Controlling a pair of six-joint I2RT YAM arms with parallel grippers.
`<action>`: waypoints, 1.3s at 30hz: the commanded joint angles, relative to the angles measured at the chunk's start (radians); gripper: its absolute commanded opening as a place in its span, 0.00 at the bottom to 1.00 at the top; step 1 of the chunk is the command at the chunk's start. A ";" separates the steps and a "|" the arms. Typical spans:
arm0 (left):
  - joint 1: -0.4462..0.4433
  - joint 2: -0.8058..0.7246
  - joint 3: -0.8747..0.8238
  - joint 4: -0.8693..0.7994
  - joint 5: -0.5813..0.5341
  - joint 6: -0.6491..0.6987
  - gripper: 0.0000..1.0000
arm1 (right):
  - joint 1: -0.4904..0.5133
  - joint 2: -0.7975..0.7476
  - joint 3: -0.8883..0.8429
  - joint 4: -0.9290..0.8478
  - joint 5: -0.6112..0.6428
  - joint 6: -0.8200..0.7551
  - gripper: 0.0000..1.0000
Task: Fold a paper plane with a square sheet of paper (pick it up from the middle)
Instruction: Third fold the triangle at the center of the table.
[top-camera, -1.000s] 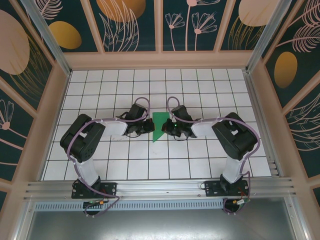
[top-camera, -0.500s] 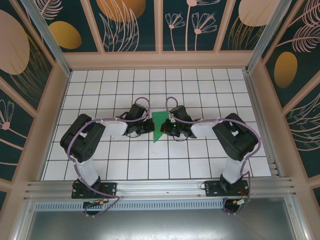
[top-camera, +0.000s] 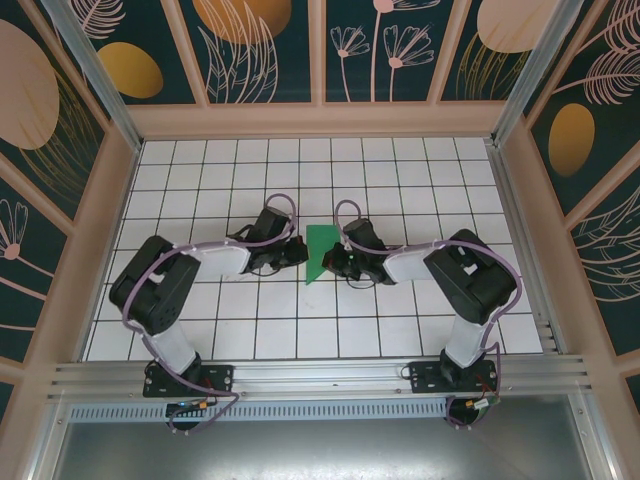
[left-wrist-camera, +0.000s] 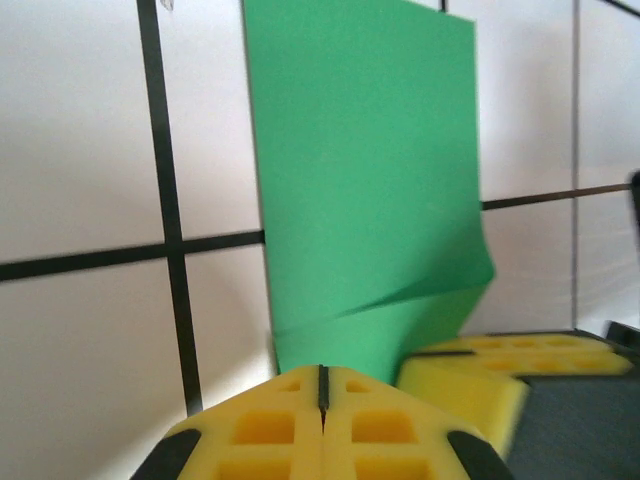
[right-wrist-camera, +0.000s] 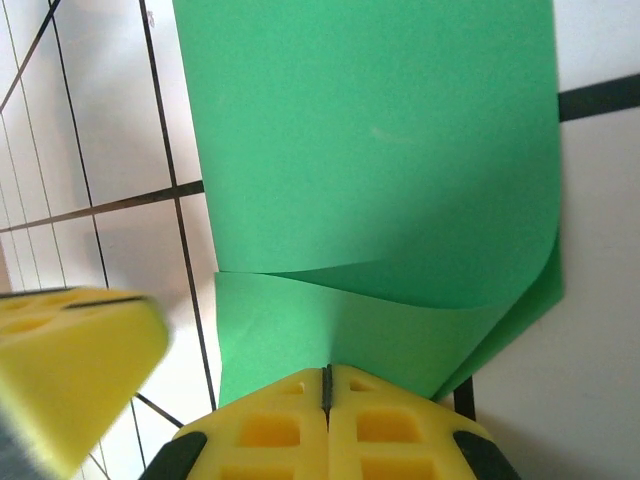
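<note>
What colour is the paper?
The paper is plain bright green. It shows best in the right wrist view.

Tight in the middle: the left gripper (top-camera: 302, 255) blocks the square sheet of paper (top-camera: 320, 243) at nine o'clock, the right gripper (top-camera: 331, 265) at three. Open table (top-camera: 200, 180) runs to twelve up to the back wall (top-camera: 320, 120), and to six.

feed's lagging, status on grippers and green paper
Left gripper shut, right gripper shut, both at the curled end. Green paper folded over, flap curled up. No obstruction seen.
</note>
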 joint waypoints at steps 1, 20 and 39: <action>-0.014 -0.103 -0.056 0.022 -0.025 -0.073 0.10 | 0.029 -0.005 -0.032 -0.034 0.026 0.054 0.00; -0.109 -0.063 -0.133 0.141 -0.005 -0.227 0.02 | 0.039 0.010 -0.037 -0.032 0.024 0.082 0.00; -0.109 -0.025 -0.214 0.174 -0.008 -0.264 0.02 | 0.037 0.020 -0.040 -0.038 0.022 0.079 0.00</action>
